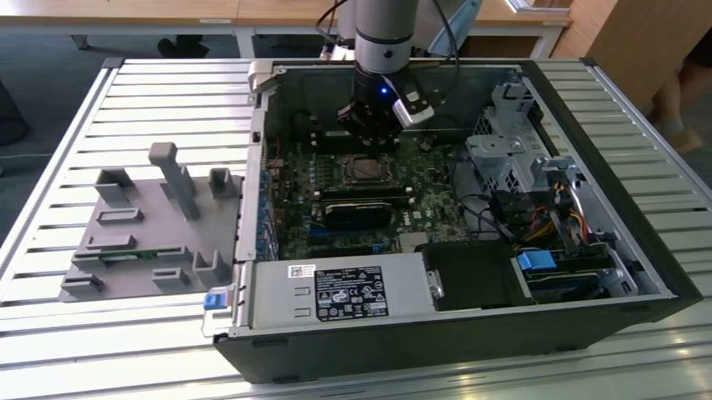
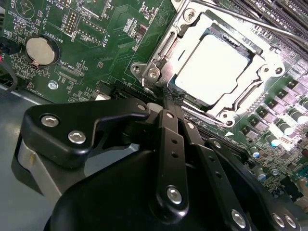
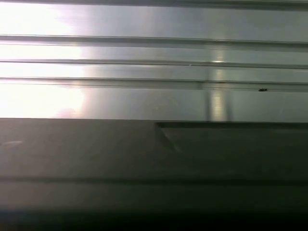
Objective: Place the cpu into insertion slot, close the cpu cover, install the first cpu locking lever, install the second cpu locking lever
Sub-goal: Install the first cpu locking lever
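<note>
While the gripper (image 2: 168, 102) hangs low inside the case (image 1: 445, 354), its two black fingers (image 2: 166, 130) are pressed together; I see nothing held between them. In the exterior view the gripper (image 1: 373, 133) sits just behind the slot (image 1: 364, 169).

Right past the fingertips, in the second wrist view, is a corner of the cover (image 2: 154, 72); the tips look like they touch it or nearly touch it, but I cannot tell which. The cover lies flat; the cpu (image 2: 211, 67) shows bright through its cut-out middle, so the cpu is in the slot and the cover is down.

Farther out, past the far side of the cover, a thin rod (image 2: 260, 20) runs along the edge; it may be a locking lever, but I cannot tell if it is hooked. All around is the green board (image 2: 96, 29); off to one side of the gripper is a round battery (image 2: 38, 50).

I think the lever step is in hand; it calls for a slow, gentle push with the closed tips, kept off the cpu.
</note>
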Available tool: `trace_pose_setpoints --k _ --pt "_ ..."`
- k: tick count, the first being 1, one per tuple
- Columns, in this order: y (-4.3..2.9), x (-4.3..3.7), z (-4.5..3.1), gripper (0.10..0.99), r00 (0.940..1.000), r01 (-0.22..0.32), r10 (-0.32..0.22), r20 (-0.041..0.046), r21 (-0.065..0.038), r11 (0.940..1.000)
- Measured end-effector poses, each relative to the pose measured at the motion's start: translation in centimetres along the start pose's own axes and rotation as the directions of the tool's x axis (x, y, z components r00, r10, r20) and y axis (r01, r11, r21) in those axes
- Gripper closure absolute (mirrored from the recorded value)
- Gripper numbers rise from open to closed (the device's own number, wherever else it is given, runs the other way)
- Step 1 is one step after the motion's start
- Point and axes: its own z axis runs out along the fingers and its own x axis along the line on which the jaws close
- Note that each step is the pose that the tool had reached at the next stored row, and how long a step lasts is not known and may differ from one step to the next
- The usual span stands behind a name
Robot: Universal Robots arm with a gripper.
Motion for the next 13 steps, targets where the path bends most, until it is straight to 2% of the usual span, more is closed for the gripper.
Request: trace_pose_setpoints --k 3,9,13 --pt "0.06 -0.03 -0.2 0.98 1.0 0.0 0.0 0.0014 -0.003 1.0" --pt "0.04 -0.05 -2.07 0.98 1.0 0.0 0.0 0.0002 -0.001 1.0" --pt "-0.09 -0.05 -2.08 0.98 1.0 0.0 0.0 0.0002 -0.001 1.0"
